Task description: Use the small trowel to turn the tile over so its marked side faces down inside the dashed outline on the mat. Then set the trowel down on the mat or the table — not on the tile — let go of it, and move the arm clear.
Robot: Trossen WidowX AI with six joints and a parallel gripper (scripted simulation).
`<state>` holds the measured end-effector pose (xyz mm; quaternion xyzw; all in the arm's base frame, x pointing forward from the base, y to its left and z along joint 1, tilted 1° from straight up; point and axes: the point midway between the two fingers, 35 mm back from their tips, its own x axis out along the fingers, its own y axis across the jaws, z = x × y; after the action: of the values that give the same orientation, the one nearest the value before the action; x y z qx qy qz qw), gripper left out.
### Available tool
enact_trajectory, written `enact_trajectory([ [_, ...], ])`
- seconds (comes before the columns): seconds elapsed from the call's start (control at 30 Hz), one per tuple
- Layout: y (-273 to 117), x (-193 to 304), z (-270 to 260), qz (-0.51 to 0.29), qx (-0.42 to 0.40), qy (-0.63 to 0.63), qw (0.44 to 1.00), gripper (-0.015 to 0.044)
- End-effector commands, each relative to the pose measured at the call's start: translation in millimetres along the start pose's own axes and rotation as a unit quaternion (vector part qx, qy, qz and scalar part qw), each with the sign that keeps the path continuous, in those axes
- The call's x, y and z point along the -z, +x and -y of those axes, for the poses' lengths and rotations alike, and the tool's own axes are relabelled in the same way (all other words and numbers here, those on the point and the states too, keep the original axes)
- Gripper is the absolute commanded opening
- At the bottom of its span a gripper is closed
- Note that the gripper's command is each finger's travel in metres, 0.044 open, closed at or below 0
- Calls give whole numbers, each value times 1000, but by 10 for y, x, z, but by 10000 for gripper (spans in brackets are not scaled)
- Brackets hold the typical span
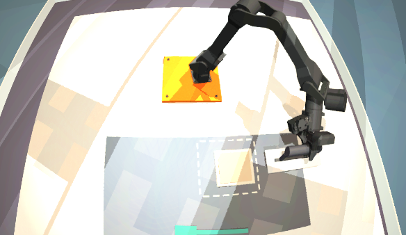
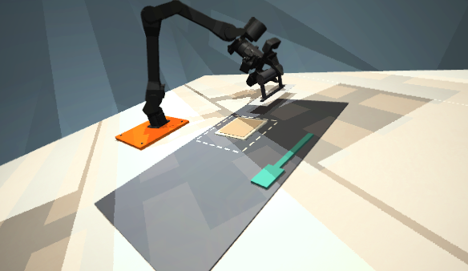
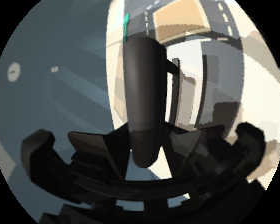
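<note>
Tile lies flat inside the dashed outline; looks thin, stiff, probably light, might skid or chip. Your end effector is clamped part-open round the trowel's dark handle. Keep that hold; work the blade under the tile's near edge, lever gently, don't drop it.

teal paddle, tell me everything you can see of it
The teal paddle has a rectangular blade and a long, narrow, straight handle. It is thin, smooth and one colour, perhaps plastic. It lies flat near an edge of the grey mat; nothing else appears to touch it.
</note>
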<state>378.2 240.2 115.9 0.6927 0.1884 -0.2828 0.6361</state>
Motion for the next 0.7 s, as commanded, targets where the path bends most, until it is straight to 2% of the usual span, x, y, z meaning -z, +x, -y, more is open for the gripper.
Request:
enact_trajectory([
  [0.0,-21,22,-60,2,-5,3,1000,0],
  [0.3,121,-50,-11,-36,53,-99,993,0],
  [0.67,259,-152,90,-133,127,-234,955,0],
])
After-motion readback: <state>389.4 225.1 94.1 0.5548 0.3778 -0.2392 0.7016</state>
